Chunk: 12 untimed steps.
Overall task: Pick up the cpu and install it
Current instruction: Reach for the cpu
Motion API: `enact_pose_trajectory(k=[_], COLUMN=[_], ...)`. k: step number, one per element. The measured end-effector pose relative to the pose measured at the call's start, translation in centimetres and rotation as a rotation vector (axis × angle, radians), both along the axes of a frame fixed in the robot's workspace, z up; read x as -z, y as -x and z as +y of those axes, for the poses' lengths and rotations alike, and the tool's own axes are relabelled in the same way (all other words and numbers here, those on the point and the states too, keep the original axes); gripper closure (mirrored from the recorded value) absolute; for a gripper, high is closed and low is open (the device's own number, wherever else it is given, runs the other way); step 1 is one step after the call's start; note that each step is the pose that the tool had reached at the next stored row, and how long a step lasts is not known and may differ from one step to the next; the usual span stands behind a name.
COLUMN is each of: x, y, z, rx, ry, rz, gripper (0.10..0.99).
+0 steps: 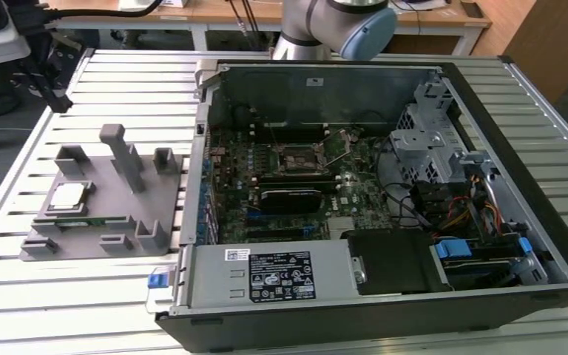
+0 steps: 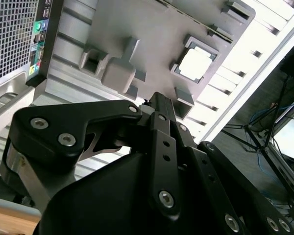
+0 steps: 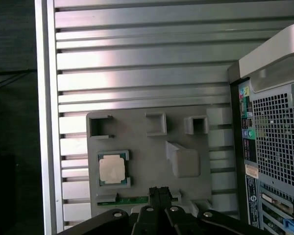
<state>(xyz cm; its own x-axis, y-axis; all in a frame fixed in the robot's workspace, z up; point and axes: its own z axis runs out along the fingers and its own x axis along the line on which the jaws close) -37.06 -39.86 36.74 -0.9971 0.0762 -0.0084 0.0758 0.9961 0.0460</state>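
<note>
Table first: your ribbed metal top carries everything. The open computer case takes most of it, lying on its side so the board faces up and the socket, which looks empty, can be reached from above. Just beside the case, toward the exterior view's left, sits the grey holder, a moulded tray whose pockets keep each part at a known spot. The arm rises behind the case. Your claw hangs over the holder's edge in the first wrist view, fingers together and holding nothing. The cpu lies flat in its square pocket on the holder, silvery top up, well apart from the socket, so I judge the pick has not been made. Raised lips hug its corners and leave the sides between them bare, which looks like room for fingers. The holder's upright posts stand to one side of the pocket, and the space over the chip is open. A green memory stick lies in a slot just beside the cpu.
</note>
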Motion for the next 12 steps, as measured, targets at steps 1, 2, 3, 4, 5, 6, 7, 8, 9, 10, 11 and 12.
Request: enact_pose_trajectory(k=[1, 2, 3, 4, 5, 6, 7, 8, 9, 10, 11, 12], x=[0.03, 0.07, 0.10, 0.14, 0.18, 0.22, 0.25, 0.28, 0.32, 0.36, 0.39, 0.41], y=[0.33, 0.68, 1.01, 1.33, 1.66, 1.96, 2.26, 2.57, 2.92, 3.25, 3.60, 3.95], z=[0.00, 0.00, 0.00, 0.00, 0.00, 0.00, 0.00, 0.00, 0.00, 0.00, 0.00, 0.00], rx=[0.000, 0.000, 0.000, 0.000, 0.000, 0.000, 0.000, 0.000, 0.000, 0.000, 0.000, 0.000], ry=[0.000, 0.000, 0.000, 0.000, 0.000, 0.000, 0.000, 0.000, 0.000, 0.000, 0.000, 0.000], rz=[0.0002, 0.0001, 0.0002, 0.0001, 0.0000, 0.0001, 0.0002, 0.0002, 0.0003, 0.0002, 0.0001, 0.0002], gripper=[0.980, 0.980, 0.980, 0.980, 0.980, 0.980, 0.980, 0.980, 0.980, 0.980, 0.980, 0.980])
